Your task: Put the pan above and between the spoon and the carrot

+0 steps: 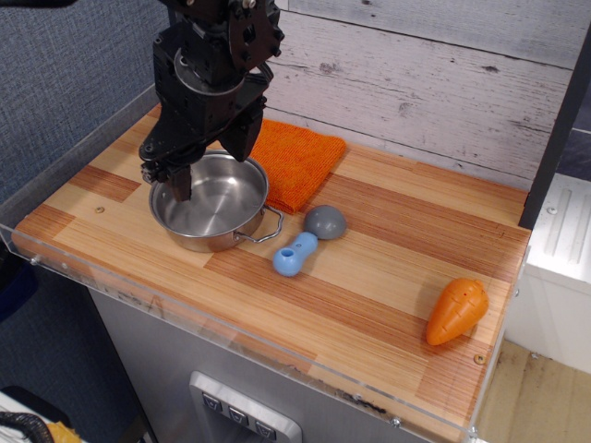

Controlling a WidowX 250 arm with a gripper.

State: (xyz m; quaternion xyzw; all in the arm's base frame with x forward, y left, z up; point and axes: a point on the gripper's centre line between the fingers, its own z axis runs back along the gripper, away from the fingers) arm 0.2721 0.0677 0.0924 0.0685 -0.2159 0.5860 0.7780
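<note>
The shiny steel pan (217,210) sits at the left of the wooden table, with one wire loop handle pointing right. My black gripper (209,164) hangs over the pan with its jaws apart. One finger (177,183) reaches down inside the pan by its left rim, and the other stands at the far rim. It grips nothing that I can see. The spoon (305,242), with a light-blue handle and grey bowl, lies just right of the pan. The orange carrot (456,312) lies near the right front corner.
A flat orange cloth (297,161) lies behind the pan against the back of the table. A clear plastic lip (111,277) runs along the front and left edges. A white plank wall stands behind, and a white unit (559,235) to the right.
</note>
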